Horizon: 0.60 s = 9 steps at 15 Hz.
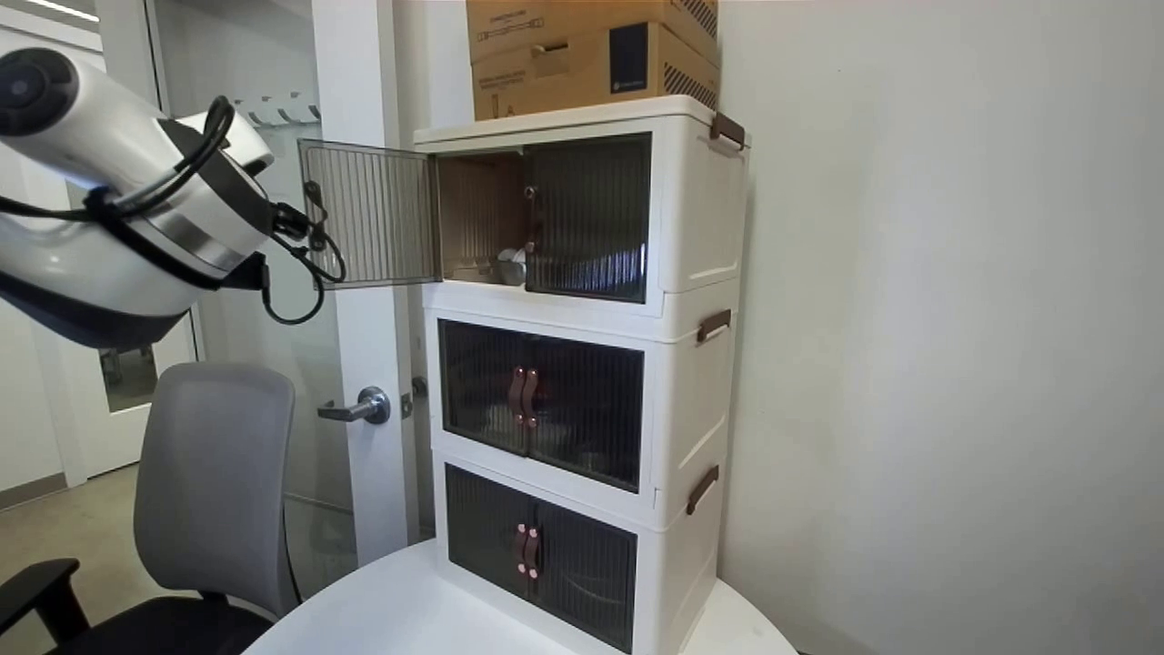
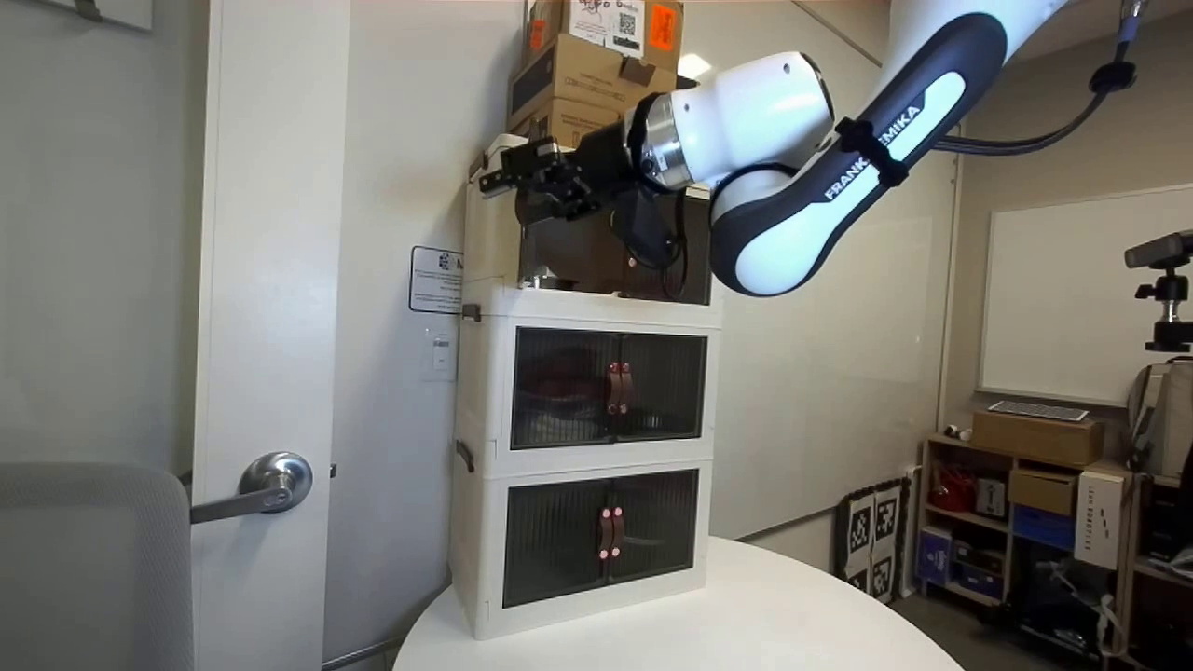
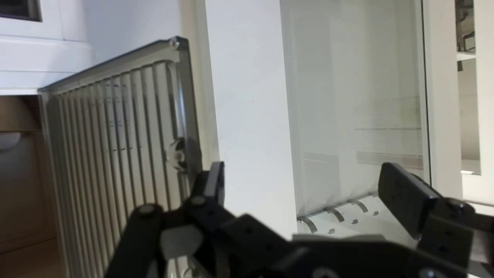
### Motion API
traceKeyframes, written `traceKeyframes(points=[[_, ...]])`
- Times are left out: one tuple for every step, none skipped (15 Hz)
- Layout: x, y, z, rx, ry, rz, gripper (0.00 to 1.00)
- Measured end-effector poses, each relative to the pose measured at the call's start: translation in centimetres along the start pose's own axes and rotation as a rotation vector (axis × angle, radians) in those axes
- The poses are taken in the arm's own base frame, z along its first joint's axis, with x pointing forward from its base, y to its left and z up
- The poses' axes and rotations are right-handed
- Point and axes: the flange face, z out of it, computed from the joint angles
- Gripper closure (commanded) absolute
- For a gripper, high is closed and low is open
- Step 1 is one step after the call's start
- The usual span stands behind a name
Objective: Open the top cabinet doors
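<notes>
In an exterior view, the top cabinet doors (image 1: 587,255) are fronting the uppermost tier of a white cabinet (image 1: 700,200): the swung-out door (image 1: 373,218) is hanging wide, while the closed door (image 1: 596,200) is sitting shut. I'm guessing both are light, stiff, ribbed plastic, slick on the face and likely to crack if forced, so I'd be hooking the closed door by its small handle (image 1: 535,218), on the inner edge, where the pull is easiest. Cardboard boxes (image 1: 591,64) are resting on top, and an office chair (image 1: 214,482) is standing nearby. In an exterior view, the robot arm (image 2: 764,121) is blocking my sight of much of those 2 doors, and a round white table (image 2: 774,606) is bearing the cabinet. In the wrist view, the gripper (image 3: 303,177) is holding its 2 fingers (image 3: 405,197) well apart, with nothing gripped between them; 1 finger is showing right by the swung-out door's edge, though I can't tell whether they're touching, so that edge may be snagging a careless move toward the closed door.
</notes>
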Motion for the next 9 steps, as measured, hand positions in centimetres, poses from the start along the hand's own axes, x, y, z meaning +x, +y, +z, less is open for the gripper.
traceKeyframes(points=[[0.0,0.4,-0.1,0.006,-0.011,0.01,0.0],[-0.3,1.0,-0.3,0.011,-0.031,0.03,0.0],[-0.7,1.6,-0.6,0.016,-0.054,0.055,0.0],[-1.2,2.3,-1.0,0.018,-0.08,0.087,0.0],[-1.9,3.0,-1.4,0.019,-0.109,0.123,0.0],[-2.7,3.7,-1.8,0.025,-0.139,0.159,0.0],[-3.6,4.3,-2.4,0.036,-0.167,0.199,0.0],[-4.5,4.8,-3.0,0.052,-0.193,0.239,0.0],[-5.1,5.3,-3.7,0.069,-0.219,0.28,0.0]])
